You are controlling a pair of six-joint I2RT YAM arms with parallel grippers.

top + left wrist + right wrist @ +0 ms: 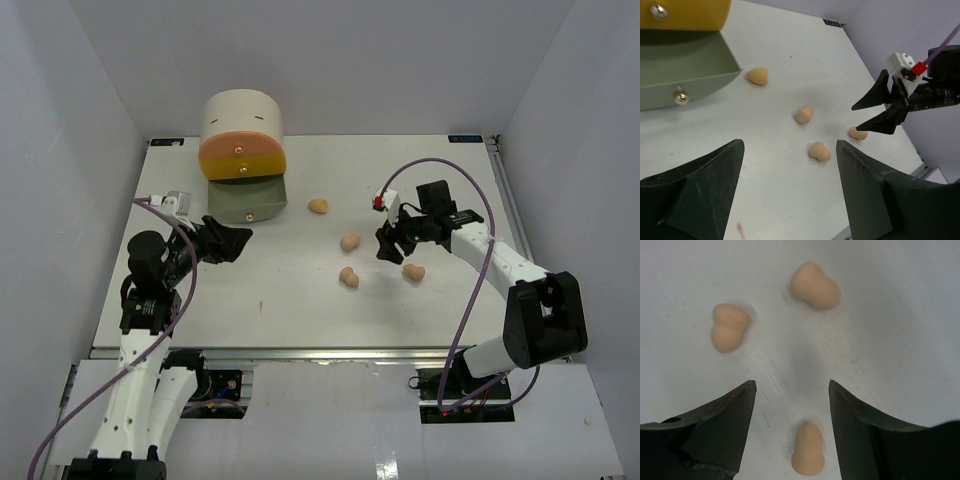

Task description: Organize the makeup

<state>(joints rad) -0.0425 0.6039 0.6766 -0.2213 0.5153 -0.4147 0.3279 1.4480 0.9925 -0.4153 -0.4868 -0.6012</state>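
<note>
My right gripper (pixel 791 385) fills the bottom of its wrist view, jaws apart and holding nothing. Low between my two fingers, touching neither, a tan makeup sponge (pixel 808 447) lies on the white table (pixel 900 340). It is pinched at the waist, with its narrow end pointing away from me. A second sponge (pixel 730 327) lies further out to the left and a third sponge (pixel 815 285) further ahead, both well clear of my tips. From above, a fourth sponge (pixel 318 205) sits near the open green drawer (pixel 245 200) of the round drawer unit (pixel 240 125). I see no palettes or compact anywhere.

I take the job in hand to be picking up the near sponge. It seems to sit back from my fingertips, so I would draw back a little to bring the tips to either side of it. Then I would come down until the pads are level with its fat end, stopping short of scraping the table. It looks soft, so I would close slowly and only until it dimples, since a hard squeeze could make it squirt out sideways. Gripping the wide bulb rather than the narrow end should hold better.

My left gripper (pixel 790 145) hangs wide open and empty just in front of the drawer. If the sponge goes in there, I must keep my two arms from crowding each other.
</note>
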